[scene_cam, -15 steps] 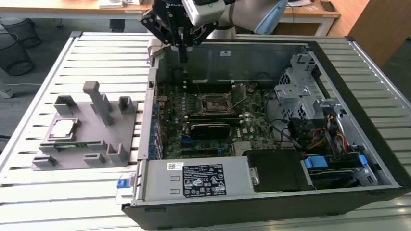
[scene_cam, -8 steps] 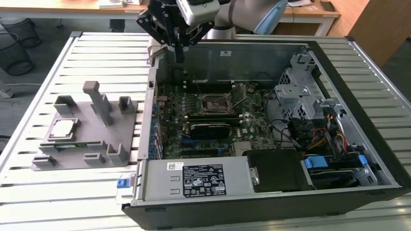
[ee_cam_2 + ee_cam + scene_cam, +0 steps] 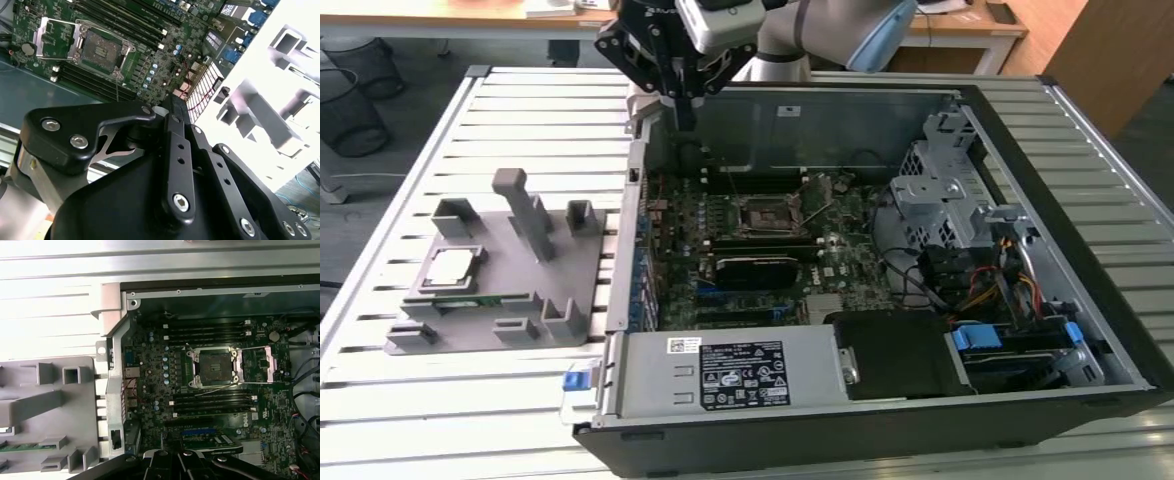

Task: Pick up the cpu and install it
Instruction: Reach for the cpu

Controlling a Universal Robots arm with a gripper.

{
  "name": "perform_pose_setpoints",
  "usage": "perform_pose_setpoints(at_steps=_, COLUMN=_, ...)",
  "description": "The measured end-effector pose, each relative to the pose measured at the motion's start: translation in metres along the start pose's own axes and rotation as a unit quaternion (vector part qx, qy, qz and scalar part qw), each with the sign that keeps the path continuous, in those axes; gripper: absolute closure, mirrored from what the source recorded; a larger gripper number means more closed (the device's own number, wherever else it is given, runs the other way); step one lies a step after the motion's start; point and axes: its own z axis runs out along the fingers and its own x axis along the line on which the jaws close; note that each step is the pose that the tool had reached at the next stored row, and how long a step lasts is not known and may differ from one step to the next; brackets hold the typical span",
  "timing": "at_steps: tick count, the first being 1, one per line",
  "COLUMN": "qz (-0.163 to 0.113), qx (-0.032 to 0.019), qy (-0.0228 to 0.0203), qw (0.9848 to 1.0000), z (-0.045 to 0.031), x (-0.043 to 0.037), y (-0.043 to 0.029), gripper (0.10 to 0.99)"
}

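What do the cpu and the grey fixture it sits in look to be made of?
The cpu: its top looks like metal, silvery-white with a dull sheen. The grey fixture: probably plastic, an even matte grey with blocky posts and pockets; whether it is moulded or printed cannot be told.

cpu [image 3: 450, 268] | small flat square chip, silvery-white metal top | lies flat, top up | seated in a recess of the grey fixture [image 3: 520, 295] | at the exterior view's left
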Motion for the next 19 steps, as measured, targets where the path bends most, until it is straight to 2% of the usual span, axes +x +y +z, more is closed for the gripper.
perform_pose_setpoints(at_steps=19, qz=0.0, qx=0.0, qy=0.0, qw=1.0, z=-0.0001, x=0.0198, y=-0.0015, gripper=0.98)
